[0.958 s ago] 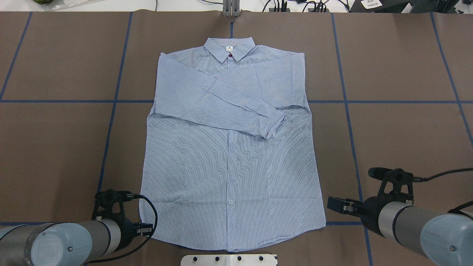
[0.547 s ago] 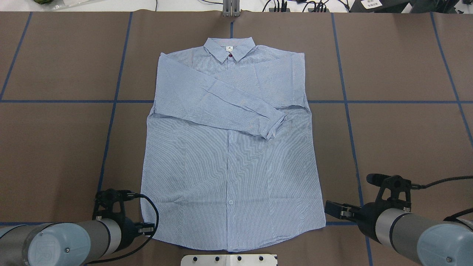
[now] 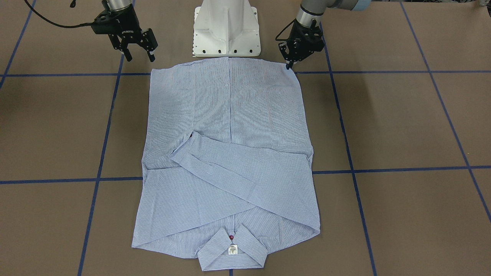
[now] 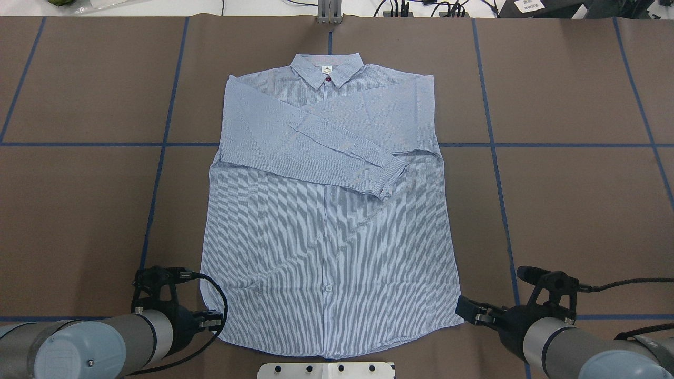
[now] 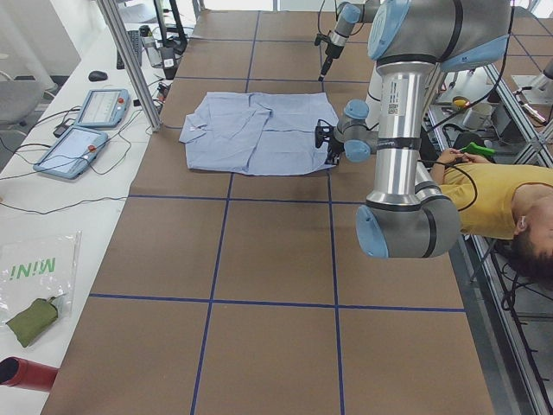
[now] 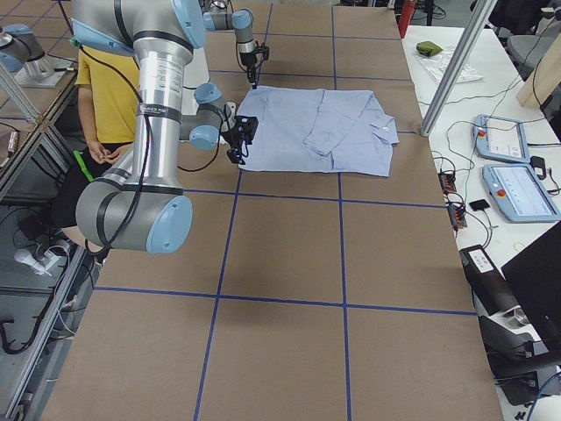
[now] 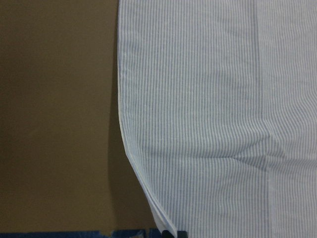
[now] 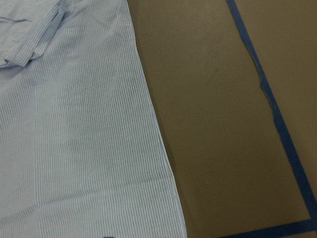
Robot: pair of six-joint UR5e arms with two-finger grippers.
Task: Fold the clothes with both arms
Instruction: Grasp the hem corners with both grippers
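The striped shirt (image 4: 326,237) lies flat and face up in the middle of the table (image 4: 579,200). Its collar (image 4: 327,71) points at the far edge and its hem runs along the robot's edge, just in front of the white pedestal (image 3: 226,27). Both sleeves are folded across the chest. The upper one slants down from the robot's left shoulder, and its cuff (image 4: 389,179) ends near the opposite side seam.

The left gripper (image 3: 288,66) has its tips on the hem corner on that side. Its jaws look drawn together, though I can't make out whether any cloth is between them. The right gripper (image 3: 140,57) hangs just beside the other hem corner, clear of the cloth, with its jaws spread wide.

Blue tape lines (image 4: 579,145) cross the brown table top. A person in a yellow top (image 5: 505,199) sits behind the robot.
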